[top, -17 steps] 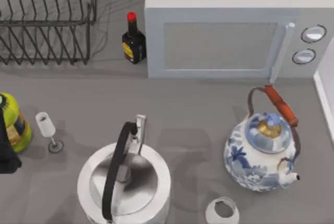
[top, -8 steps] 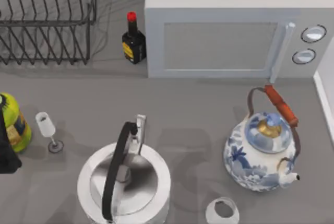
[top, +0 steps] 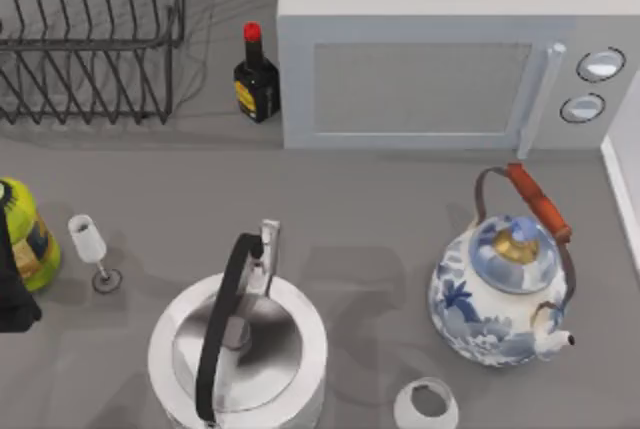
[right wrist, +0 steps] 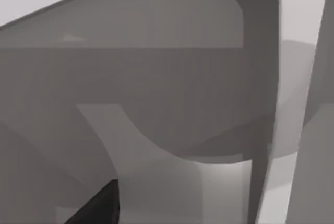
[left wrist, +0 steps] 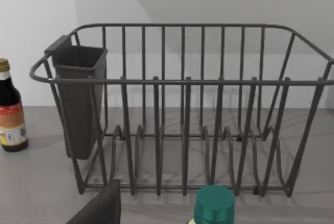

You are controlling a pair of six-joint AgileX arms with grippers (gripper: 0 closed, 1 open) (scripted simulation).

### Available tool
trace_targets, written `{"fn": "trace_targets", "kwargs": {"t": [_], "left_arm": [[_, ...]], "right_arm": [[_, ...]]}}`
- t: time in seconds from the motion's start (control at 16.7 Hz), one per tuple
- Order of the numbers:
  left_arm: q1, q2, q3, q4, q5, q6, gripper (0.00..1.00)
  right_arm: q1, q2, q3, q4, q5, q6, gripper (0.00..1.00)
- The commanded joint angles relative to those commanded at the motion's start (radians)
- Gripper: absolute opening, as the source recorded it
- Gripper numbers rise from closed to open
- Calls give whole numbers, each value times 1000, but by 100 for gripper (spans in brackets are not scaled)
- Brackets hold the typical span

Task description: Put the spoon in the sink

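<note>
The spoon is out of view. In the right wrist view a grey, round-cornered basin [right wrist: 156, 78] stands close in front of the camera and looks like the sink. A dark part of my right gripper [right wrist: 99, 205] juts into that picture's edge. My left arm [top: 10, 294] is a dark shape at the table's far left, beside a yellow-green bottle [top: 25, 234]. In the left wrist view a dark part of my left gripper [left wrist: 99, 208] points toward the wire dish rack [left wrist: 182, 83], with the bottle's green cap [left wrist: 215, 203] close by.
A dish rack [top: 90, 39] stands at the back left, then a soy sauce bottle [top: 256, 79] and a microwave [top: 450, 59]. A wine glass [top: 92, 249], a steel kettle [top: 238, 349], a blue-and-white teapot [top: 500, 299] and a white cup [top: 426, 404] crowd the front.
</note>
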Motion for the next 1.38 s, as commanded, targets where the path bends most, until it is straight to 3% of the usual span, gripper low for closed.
{"fn": "trace_targets", "kwargs": {"t": [0.48,0.78,1.14,1.38], "left_arm": [[0,0,0,0,0,0,100],[0,0,0,0,0,0,100],[0,0,0,0,0,0,100],[0,0,0,0,0,0,100]], "right_arm": [[0,0,0,0,0,0,0],[-9,-88,88,-135,11,0,0],[-11,-199,263,-452,12,-6,0],[-8,-237,307,-510,13,-6,0]]}}
